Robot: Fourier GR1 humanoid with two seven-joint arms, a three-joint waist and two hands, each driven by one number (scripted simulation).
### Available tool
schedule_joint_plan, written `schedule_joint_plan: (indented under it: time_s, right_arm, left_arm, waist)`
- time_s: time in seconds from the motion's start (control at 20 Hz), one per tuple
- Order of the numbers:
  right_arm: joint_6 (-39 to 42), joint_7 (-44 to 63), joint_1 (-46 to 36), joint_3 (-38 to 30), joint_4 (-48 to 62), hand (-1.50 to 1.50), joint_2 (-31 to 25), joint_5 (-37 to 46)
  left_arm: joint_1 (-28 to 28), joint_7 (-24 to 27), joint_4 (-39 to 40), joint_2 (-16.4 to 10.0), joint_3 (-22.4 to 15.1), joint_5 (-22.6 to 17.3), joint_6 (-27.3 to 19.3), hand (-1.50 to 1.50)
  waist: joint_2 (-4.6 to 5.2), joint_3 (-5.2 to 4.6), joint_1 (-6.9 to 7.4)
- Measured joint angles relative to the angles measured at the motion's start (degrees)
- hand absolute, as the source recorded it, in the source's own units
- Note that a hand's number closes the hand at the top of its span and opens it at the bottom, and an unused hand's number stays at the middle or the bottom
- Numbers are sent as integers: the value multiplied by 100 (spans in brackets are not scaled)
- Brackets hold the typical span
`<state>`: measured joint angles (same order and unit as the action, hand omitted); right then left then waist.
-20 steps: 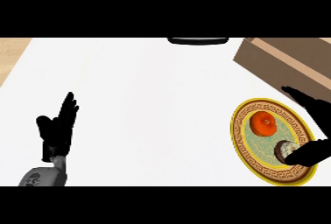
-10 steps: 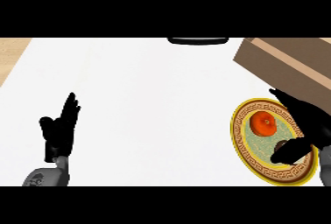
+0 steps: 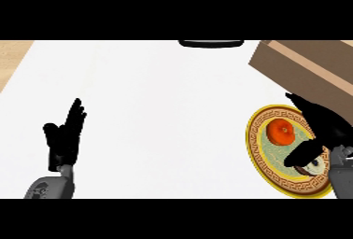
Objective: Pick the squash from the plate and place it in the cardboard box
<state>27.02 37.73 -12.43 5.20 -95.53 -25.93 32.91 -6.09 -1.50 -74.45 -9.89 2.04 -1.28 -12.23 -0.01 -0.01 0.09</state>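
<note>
An orange-red squash (image 3: 281, 131) lies on a round plate (image 3: 264, 161) with a gold patterned rim at the right of the white counter. My right hand (image 3: 322, 127) is over the plate's right side, open, its fingers stretched past the squash's far right and its thumb (image 3: 305, 151) below it. Neither touches the squash that I can see. The brown cardboard box (image 3: 307, 70) stands at the back right, just beyond the plate. At the lower left my left hand (image 3: 64, 137) rests open with fingers up.
A dark object (image 3: 211, 43) shows at the counter's far edge, top centre. A strip of wooden surface (image 3: 12, 53) runs along the left edge. The white counter top (image 3: 165, 107) stretches between the two hands.
My right hand has moved left and forward over the plate, closer to the squash. The left hand has stayed in place.
</note>
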Motion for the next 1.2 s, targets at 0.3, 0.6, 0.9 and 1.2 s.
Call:
schedule_joint_plan:
  time_s: [0.3,0.6,0.9,1.2]
  right_arm:
    - [-36,-308,-19,-5,472,-150,132,503]
    - [47,-526,-210,-143,857,-150,304,837]
    - [-76,-784,-317,-200,1272,-150,513,1176]
    - [-185,-1084,-421,-325,1737,-150,640,1419]
  left_arm:
    - [121,50,-56,32,89,33,75,0]
    - [-57,47,99,83,185,99,122,0]
    - [13,11,-18,142,214,174,129,0]
    - [81,-35,-130,100,290,162,296,0]
  waist:
    - [1,1,3]
    - [2,0,0]
    - [1,0,2]
    - [2,1,5]
